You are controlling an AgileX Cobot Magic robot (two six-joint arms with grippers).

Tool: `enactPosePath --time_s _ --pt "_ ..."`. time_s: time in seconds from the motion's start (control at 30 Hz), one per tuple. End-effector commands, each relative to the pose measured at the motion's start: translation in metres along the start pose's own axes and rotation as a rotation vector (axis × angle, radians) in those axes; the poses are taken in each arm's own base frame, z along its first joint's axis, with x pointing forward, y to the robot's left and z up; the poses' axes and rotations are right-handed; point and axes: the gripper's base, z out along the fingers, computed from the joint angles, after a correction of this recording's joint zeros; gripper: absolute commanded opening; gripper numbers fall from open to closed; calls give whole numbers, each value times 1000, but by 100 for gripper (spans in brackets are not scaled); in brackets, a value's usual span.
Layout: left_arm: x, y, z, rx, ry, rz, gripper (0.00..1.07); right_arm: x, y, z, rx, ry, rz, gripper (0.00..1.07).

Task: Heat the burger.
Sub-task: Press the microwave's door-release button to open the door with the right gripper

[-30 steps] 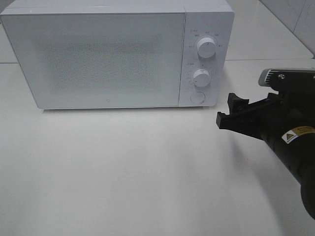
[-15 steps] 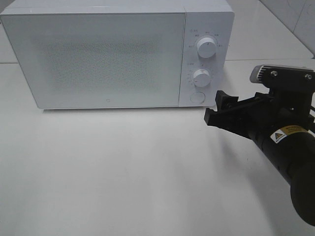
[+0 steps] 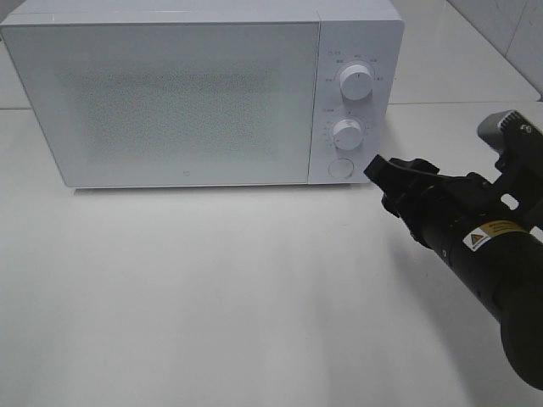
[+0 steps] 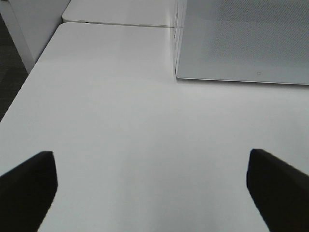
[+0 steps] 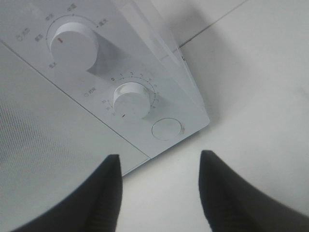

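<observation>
Now, right gripper [image 3: 377, 170]: black fingers [image 5: 108, 193] parted with a clear gap, nothing between them, not clenched on anything; it hangs above the table, pointed at the control panel of the microwave
round button [image 3: 340, 168]: white, at the foot of the control panel [image 3: 355, 93], just beside the right gripper's tips in the high view; in the right wrist view it shows through the gap between the fingers, apart from both
lower dial [image 3: 347, 134]: white knob directly above the round button, ringed with small marks
upper dial [image 3: 355, 82]: larger white knob near the top of the panel, well above the fingertips
microwave [image 3: 187, 17]: white, standing at the back of the table, its door [image 3: 170, 102] shut, with a speckled window filling the front
left gripper [image 4: 149, 155]: released, its dark fingers spread to the edges of its wrist view, nothing between them; it faces bare tabletop and the microwave's front left corner
table [image 3: 237, 288]: white and smooth under both arms
burger: no view shows it, so where it lies relative to either gripper cannot be told
</observation>
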Motion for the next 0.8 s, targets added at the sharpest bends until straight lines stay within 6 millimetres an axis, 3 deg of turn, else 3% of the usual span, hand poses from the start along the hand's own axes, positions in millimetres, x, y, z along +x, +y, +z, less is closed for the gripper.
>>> enactPosePath --time_s 0.03,0.57,0.8 --pt "1 0 0 0 -2 -8 100 2 3 0 -16 15 168 34" --pt "1 0 0 0 -2 -8 100 3 6 0 -43 53 687 0" --pt "1 0 0 0 -2 -8 100 5 5 0 -16 68 767 0"
